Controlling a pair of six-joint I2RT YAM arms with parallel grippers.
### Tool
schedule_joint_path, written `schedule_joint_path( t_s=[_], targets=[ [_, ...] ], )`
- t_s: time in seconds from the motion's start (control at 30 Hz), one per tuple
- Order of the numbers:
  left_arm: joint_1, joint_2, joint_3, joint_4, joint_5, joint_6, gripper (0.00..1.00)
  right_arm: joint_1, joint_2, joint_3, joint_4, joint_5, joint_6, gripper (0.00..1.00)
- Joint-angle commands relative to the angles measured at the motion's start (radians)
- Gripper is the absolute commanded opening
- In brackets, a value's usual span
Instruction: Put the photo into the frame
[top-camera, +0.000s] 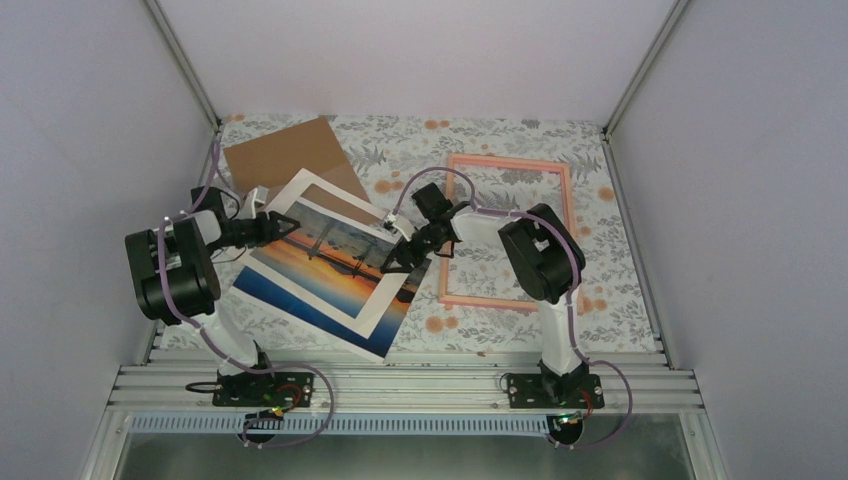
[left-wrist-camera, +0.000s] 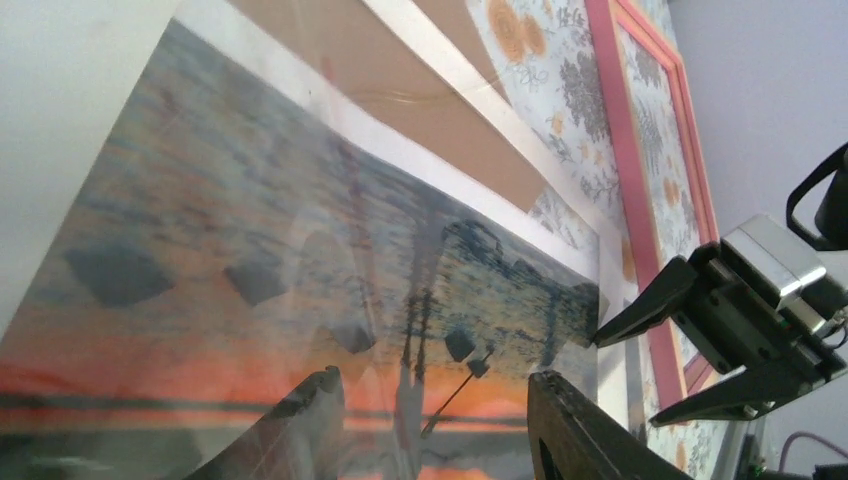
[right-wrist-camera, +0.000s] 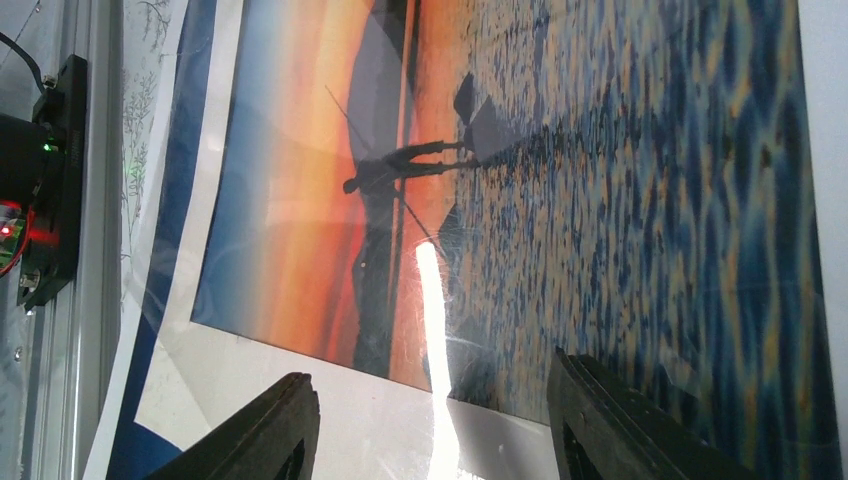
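Left pincer and right pincer both gape, gripping nothing; photo lies between them, frame just beyond the right one. Danger: jaws could snag the white mat too, buckling it.

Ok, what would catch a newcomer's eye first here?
The sunset photo under a white mat board, lying askew left of centre, with the left gripper and right gripper open at opposite edges. Then the pink frame, empty on the floral table to the right, and brown cardboard behind the photo.
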Motion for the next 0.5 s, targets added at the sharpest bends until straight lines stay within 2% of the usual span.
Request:
schedule_joint_path(
  t_s=[0.0,0.1,0.17,0.33,0.47],
  targets=[
    [-0.037,-0.043,-0.028,0.141,0.000,-0.115,0.38,0.009,0.082,-0.004,-0.059,0.076,0.039,0.58],
    [-0.039,-0.049,0.034,0.090,-0.026,-0.090,0.12,0.006,0.063,0.001,-0.056,0.045,0.051,0.60],
    [-0.039,-0.069,0.072,0.042,-0.035,-0.048,0.03,-0.002,0.034,-0.002,-0.038,0.010,0.068,0.64],
    [-0.041,-0.164,0.149,-0.096,0.000,0.085,0.02,-0.087,-0.069,0.032,-0.020,-0.089,0.146,0.78],
    [-0.067,-0.201,0.259,-0.270,0.050,0.173,0.02,-0.181,-0.169,0.059,-0.010,-0.120,0.177,0.90]
  ],
)
